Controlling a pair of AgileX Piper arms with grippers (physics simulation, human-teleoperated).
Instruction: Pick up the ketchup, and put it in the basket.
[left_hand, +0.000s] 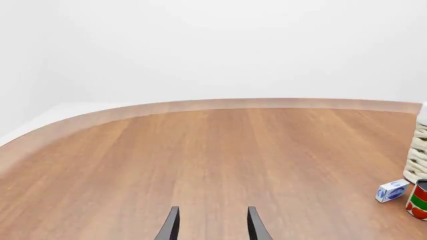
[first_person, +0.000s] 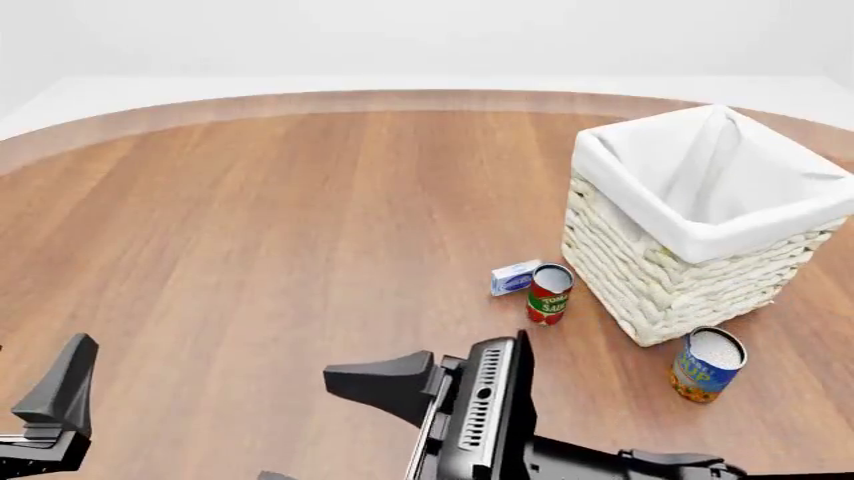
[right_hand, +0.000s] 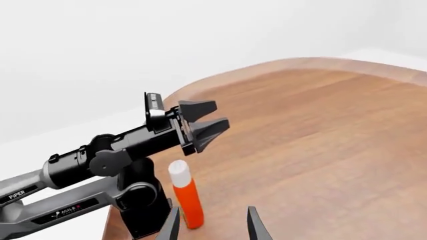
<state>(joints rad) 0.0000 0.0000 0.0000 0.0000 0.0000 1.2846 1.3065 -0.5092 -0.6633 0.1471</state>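
Observation:
The ketchup (right_hand: 186, 200), a small red bottle with a white cap, shows only in the right wrist view. It stands upright on the table's near edge beside the left arm's base. My right gripper (right_hand: 213, 227) is open, and the bottle stands just ahead of one fingertip, outside the gap. My left gripper (right_hand: 205, 119) hangs open beyond the bottle, holding nothing. In the left wrist view the left gripper (left_hand: 213, 226) faces bare table. The cream woven basket (first_person: 667, 280) stands at the right with its white liner. The front view does not show the ketchup.
A red-and-green tomato sauce can (first_person: 549, 293) and a small blue-and-white box (first_person: 514, 277) sit at the basket's near left corner. A blue-and-yellow can (first_person: 707, 364) stands in front of the basket. The right arm's wrist (first_person: 481, 410) crosses the front view's bottom middle.

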